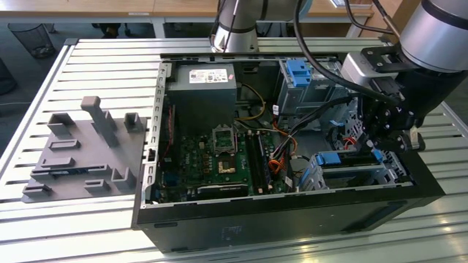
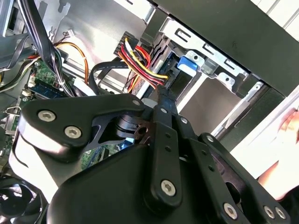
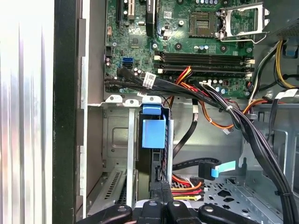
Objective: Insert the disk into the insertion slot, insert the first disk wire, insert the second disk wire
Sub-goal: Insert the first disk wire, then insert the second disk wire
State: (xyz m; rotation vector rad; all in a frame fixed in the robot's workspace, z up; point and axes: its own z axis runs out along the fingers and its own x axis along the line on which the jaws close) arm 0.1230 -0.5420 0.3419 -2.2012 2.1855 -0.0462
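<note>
The disk stands on edge inside the insertion slot [image 3: 117, 140], its blue carrier [image 3: 153, 131] showing at the end; the blue carrier [image 2: 187, 63] also shows in the second wrist view. In the exterior view the insertion slot [image 1: 358, 176] sits at the case's front corner on the right, with my gripper [image 1: 389, 149] just above it. My gripper [image 2: 161, 95] looks shut on the black plug of a red, yellow and black wire [image 2: 140, 60] right at the disk's edge. A second black wire with a blue plug [image 3: 212, 171] lies loose on the case floor beside the slot.
The open black computer case [image 1: 292, 219] lies on a slatted metal table [image 1: 95, 60]. A cable bundle [image 3: 243, 121] crosses beside the slot, below the green motherboard [image 3: 187, 28]. A taller grey bay with a blue latch [image 1: 300, 71] stands behind. A grey fixture plate [image 1: 80, 153] lies on the exterior view's left.
</note>
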